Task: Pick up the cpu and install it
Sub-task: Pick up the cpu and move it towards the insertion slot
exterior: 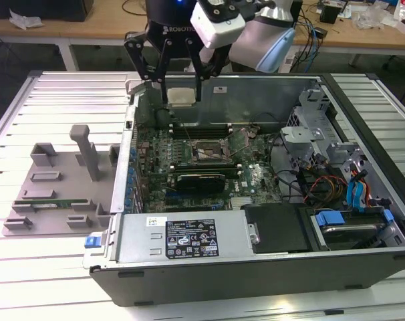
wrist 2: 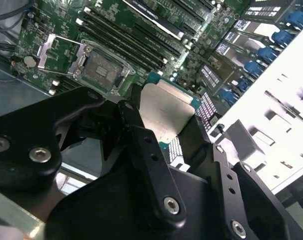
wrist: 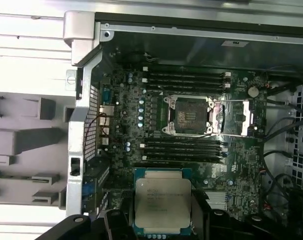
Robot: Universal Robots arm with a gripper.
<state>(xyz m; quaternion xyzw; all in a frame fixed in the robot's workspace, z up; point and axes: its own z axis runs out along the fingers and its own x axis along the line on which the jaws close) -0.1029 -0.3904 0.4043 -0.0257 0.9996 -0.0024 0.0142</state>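
The black two-fingered gripper [exterior: 182, 99] is clamped on the cpu [exterior: 181, 93], a small flat square chip with a shiny silver-grey metal lid and a thin green rim. It holds the chip in the air above the open grey metal computer case [exterior: 363, 100]. The fingers press on two opposite edges of the chip, as both wrist views show [wrist 2: 166, 112] [wrist: 162, 202]. That grip probably keeps the pads off the lid and the underside, so the contact face is free to meet the board. The chip hangs roughly level with its lid up, which matches the way the green motherboard [wrist: 156, 100] lies: the case rests on its side with the panel off, so the board faces upward and can be reached from above. The square silver-framed processor socket [wrist: 189, 116] sits bare among the black memory slots. Its metal retaining plate [wrist: 236, 117] is swung open beside it, presumably so nothing covers the seat. In the first wrist view the chip is apart from the socket, so it appears to be lifted but not yet seated. On the slatted table at the exterior view's left lies a grey plastic tray [exterior: 55, 194] with upright blocks, well apart from the gripper.
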